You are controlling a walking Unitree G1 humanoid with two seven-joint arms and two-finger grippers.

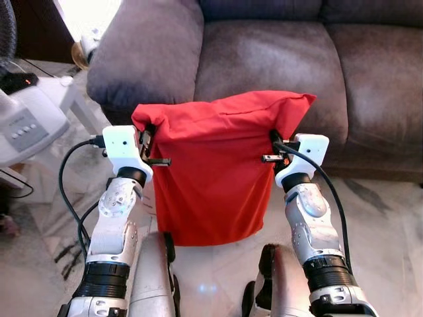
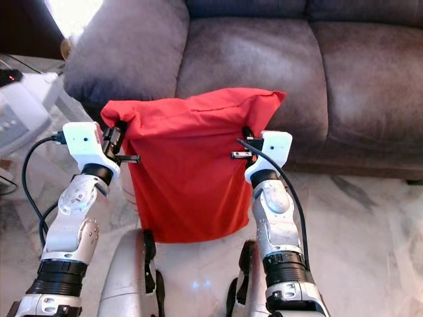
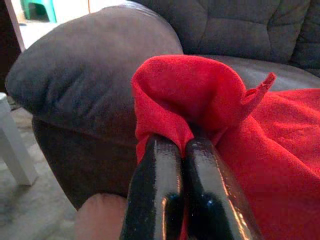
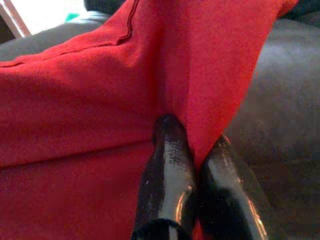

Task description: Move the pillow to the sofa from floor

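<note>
Red cloth hangs between my two arms: this is the pillow [image 1: 211, 172], lifted off the floor [image 1: 383, 218] and held in the air in front of the sofa [image 1: 277, 59]. My left gripper [image 3: 186, 150] is clenched on a fold at the pillow's upper left corner, and my right gripper [image 4: 192, 155] pinches the cloth at its right edge, a little below the top. I hold it at two far sides so that it stays spread and does not swing or fold on itself. The body of the pillow droops down between my wrists, and its lower edge hangs near my legs, clear of the floor as far as I can judge.

The top edge of the pillow is at about the height of the seat cushion [image 1: 264, 53], I think, so the hanging part must rise more before it can pass over the front edge of the seat. The seat behind the pillow is bare and wide, with good room to lay it down. On my left the thick armrest [image 1: 149, 46] stands close to my left gripper, so I should go forward or a little to the right, not to the left. A white fan [image 1: 26, 125] and a small white table [image 1: 79, 99] stand on the floor at my far left, apart from my path. My cables [image 1: 73, 172] hang loose near the left arm; I must not catch them.
</note>
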